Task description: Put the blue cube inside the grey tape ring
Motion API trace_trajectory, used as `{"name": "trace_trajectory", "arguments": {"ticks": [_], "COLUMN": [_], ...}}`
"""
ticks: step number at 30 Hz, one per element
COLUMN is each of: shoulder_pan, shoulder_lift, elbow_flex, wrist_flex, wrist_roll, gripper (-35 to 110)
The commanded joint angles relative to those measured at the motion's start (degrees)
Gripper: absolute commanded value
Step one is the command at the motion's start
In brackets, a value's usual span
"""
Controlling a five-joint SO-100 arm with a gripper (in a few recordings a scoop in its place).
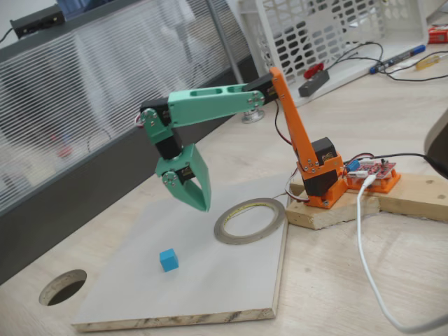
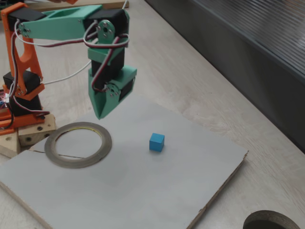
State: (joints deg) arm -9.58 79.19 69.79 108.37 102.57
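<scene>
Blue cube [image 1: 168, 260] sits free at lower centre, apart from the ring [image 1: 250, 220]. Your gripper [image 1: 197, 199] hangs above, closed and empty; open it, move over to the cube, then descend.

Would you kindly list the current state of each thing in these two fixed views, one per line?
blue cube: resting on the grey board, outside the ring, untouched.
grey tape ring: lying flat on the board, opening empty.
gripper: raised above the board, pointing down, holding nothing, fingers together.
grey board: flat on the table.
</scene>
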Motion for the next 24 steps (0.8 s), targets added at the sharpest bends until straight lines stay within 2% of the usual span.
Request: {"name": "trace_trajectory", "arguments": {"ticks": [1,12,18,24], "shoulder_pan": [-0.88,-0.97,-1.23,-7.21], "shoulder_lift": [-2.55,-19.07,-20.92,-21.01], "elbow_flex": [-5.98,-22.68,-24.17,-24.17], "wrist_flex": [1.41,1.41,1.41,1.41], "wrist_roll": [0.62,0.53,0.53,0.44], "gripper": [1,1,1,1]}}
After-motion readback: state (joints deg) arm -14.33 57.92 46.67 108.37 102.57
